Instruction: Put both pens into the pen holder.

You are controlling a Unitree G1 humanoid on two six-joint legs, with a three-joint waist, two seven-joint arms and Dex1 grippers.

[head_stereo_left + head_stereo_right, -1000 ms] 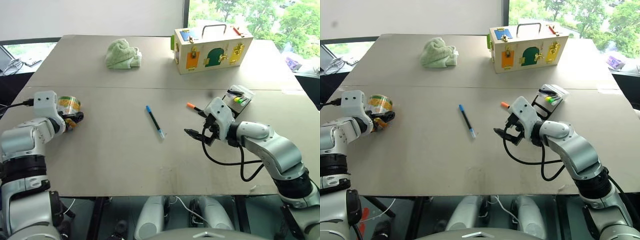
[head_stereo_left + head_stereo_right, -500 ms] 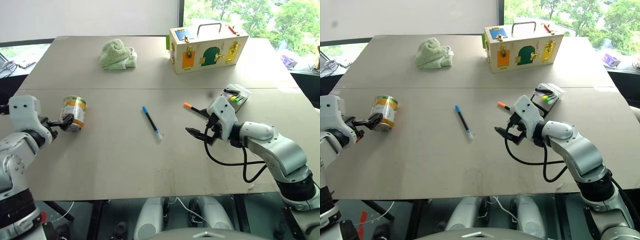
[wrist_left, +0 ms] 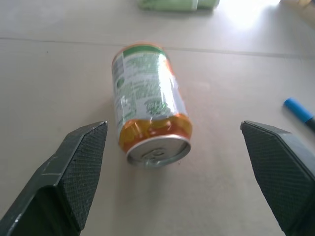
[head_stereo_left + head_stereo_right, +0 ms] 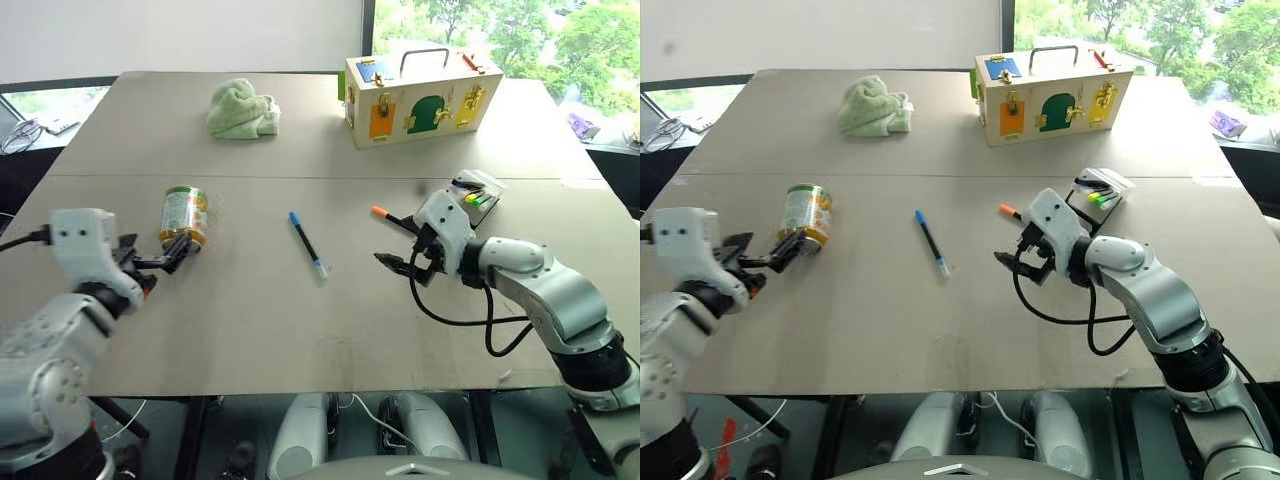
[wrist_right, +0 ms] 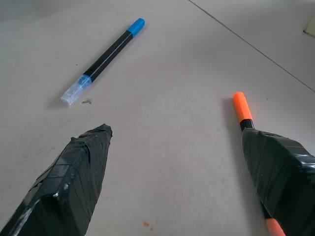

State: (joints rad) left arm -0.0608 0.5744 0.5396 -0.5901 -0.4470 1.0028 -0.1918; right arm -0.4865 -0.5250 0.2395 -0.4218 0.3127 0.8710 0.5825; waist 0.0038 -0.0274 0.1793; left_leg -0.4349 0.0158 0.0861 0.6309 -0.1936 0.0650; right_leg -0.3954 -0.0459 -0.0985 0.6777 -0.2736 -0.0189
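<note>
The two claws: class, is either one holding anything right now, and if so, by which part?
Nothing is held. The left claw stands open around the lying can without touching it; the right claw is open above the table, the orange pen beside one finger.

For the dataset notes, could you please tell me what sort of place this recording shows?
Probably a robot test lab or office beside a window: a large bare table holds staged practice items such as a latch box, a can and a folded green cloth, with trees outside.

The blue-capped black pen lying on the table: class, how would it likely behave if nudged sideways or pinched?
The thin, round blue-capped black pen lies flat on the smooth grey table, so it would probably roll. It looks rigid and light. Lying so low, it may slip from a pinch.
</note>
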